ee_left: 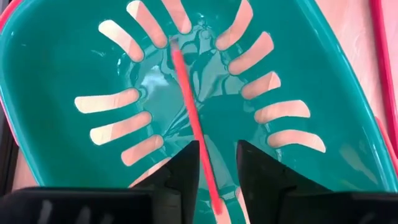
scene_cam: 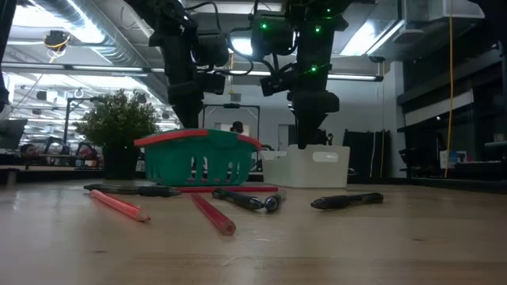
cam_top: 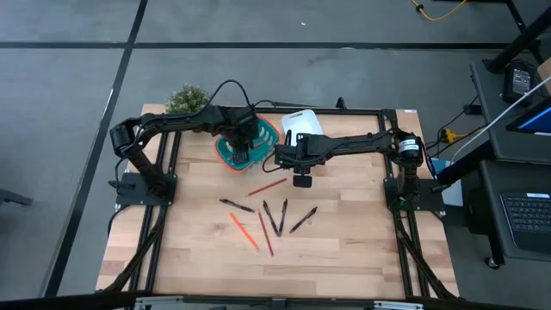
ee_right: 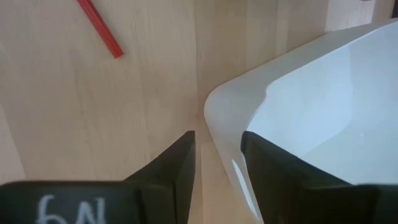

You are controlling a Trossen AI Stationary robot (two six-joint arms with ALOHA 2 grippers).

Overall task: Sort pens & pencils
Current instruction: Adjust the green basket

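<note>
Left wrist view: the left gripper (ee_left: 217, 168) hangs over the teal basket (ee_left: 56, 155), jaws parted, a red pencil (ee_left: 189, 106) lying lengthwise between them, apparently loose on the basket floor. The right gripper (ee_right: 217, 155) stands at the white bin's (ee_right: 323, 106) corner, jaws apart, empty. On the table (cam_top: 362, 250), pens (cam_top: 275, 217) and pencils (cam_top: 244, 231) fan out at mixed angles.

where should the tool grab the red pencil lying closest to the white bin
Grip the red pencil around mid-shaft, coming straight down from above. It lies flat on the wooden table, slanted, with bare wood on both long sides and apart from the other sticks, so the fingers should straddle it across its width, turned square to its slant. The right tool hovers nearest, by the white bin.
</note>
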